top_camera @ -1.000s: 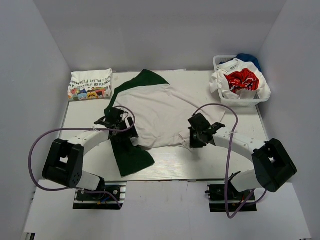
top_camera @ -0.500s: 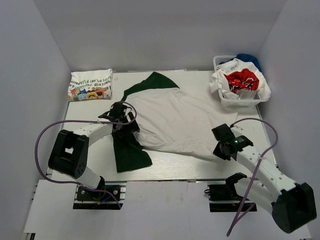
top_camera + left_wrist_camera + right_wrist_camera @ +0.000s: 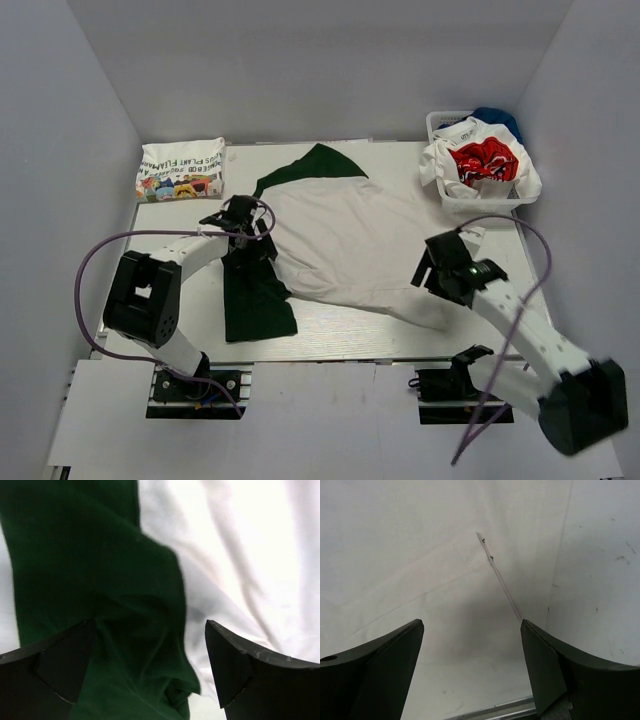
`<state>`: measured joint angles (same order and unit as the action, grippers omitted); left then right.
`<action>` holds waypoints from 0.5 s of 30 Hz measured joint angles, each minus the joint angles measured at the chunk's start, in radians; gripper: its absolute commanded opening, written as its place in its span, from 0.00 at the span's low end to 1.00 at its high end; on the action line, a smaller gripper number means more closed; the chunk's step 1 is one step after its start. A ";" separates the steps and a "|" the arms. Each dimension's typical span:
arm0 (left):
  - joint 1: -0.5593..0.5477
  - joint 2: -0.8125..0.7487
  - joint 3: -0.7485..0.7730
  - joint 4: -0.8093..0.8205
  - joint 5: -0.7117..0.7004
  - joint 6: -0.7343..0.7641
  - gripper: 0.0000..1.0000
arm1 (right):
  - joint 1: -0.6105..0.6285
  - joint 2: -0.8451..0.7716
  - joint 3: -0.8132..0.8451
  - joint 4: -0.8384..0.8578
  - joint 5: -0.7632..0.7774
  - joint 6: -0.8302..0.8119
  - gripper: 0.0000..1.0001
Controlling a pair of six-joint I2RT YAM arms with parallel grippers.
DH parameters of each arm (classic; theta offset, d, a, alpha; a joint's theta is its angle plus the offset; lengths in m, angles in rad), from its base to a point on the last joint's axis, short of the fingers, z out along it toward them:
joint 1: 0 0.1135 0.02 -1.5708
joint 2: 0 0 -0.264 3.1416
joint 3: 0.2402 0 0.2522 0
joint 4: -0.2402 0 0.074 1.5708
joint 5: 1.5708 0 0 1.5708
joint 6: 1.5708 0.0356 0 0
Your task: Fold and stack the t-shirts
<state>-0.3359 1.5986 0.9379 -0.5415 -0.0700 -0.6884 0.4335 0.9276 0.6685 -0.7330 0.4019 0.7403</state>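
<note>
We've got the white cloth t-shirt with dark green sleeves (image 3: 350, 235) spread flat across the middle of the white table (image 3: 340, 335). Our left gripper (image 3: 150, 670) hangs right over the near green sleeve, jaws wide, gripping nothing. The right gripper (image 3: 447, 265) sits by the shirt's near right corner, jaws wide too, empty. A folded white tee with colourful print (image 3: 181, 168) lies far left, and other tees (image 3: 483, 160) are heaped in the white plastic mesh basket (image 3: 480, 204) far right.

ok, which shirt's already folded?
The colourful-print shirt at the far-left corner. The green-sleeved shirt lies spread out; the others sit crumpled in the basket.
</note>
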 measured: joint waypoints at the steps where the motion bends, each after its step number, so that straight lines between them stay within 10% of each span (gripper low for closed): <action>1: 0.000 0.000 0.017 -0.013 -0.003 0.005 1.00 | 0.001 0.088 0.013 0.033 -0.001 -0.018 0.85; 9: 0.001 0.088 0.276 -0.039 -0.038 0.066 1.00 | -0.022 0.410 0.044 0.124 0.067 -0.031 0.80; 15: 0.000 0.336 0.489 0.005 -0.007 0.141 1.00 | -0.050 0.484 0.050 0.207 0.037 -0.052 0.57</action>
<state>-0.3363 1.9347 1.4273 -0.5369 -0.0772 -0.5476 0.3832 1.4113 0.7185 -0.5262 0.4389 0.6884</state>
